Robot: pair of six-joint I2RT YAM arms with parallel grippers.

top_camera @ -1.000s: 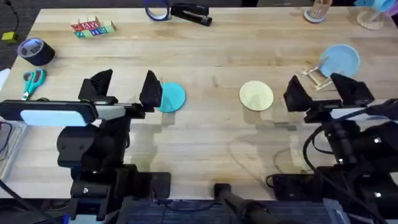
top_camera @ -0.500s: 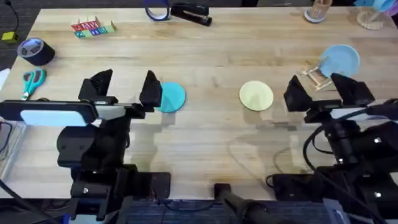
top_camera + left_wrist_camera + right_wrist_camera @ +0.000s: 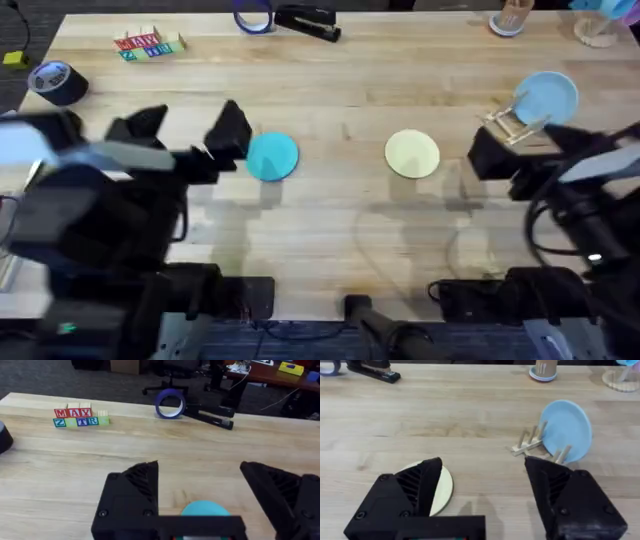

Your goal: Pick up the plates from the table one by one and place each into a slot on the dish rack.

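A teal-blue plate [image 3: 270, 157] lies flat on the table [image 3: 340, 230], left of centre, and a pale yellow-green plate [image 3: 412, 153] lies flat right of centre. My left gripper [image 3: 190, 130] is open just left of the teal plate [image 3: 205, 508], whose edge shows between its fingers [image 3: 135, 490]. The open right gripper [image 3: 540, 152] is to the right of the yellow-green plate [image 3: 442, 492] and holds nothing. The small wooden dish rack [image 3: 508, 122] stands at the right with a light blue plate [image 3: 547, 97] upright in it. The right wrist view has the rack [image 3: 534, 442] just beyond the fingers [image 3: 560, 485].
Along the far edge sit lettered blocks [image 3: 150, 45], a dark blue tape ring [image 3: 253, 18], a black stapler [image 3: 308, 22], a cup [image 3: 512, 20] and a wooden stand [image 3: 600, 30]. A black tape roll [image 3: 55, 80] lies at far left.
Both arms have lifted and now look larger and blurred. The left gripper has shifted slightly left and farther away, the right arm to the right. The plates have not moved.
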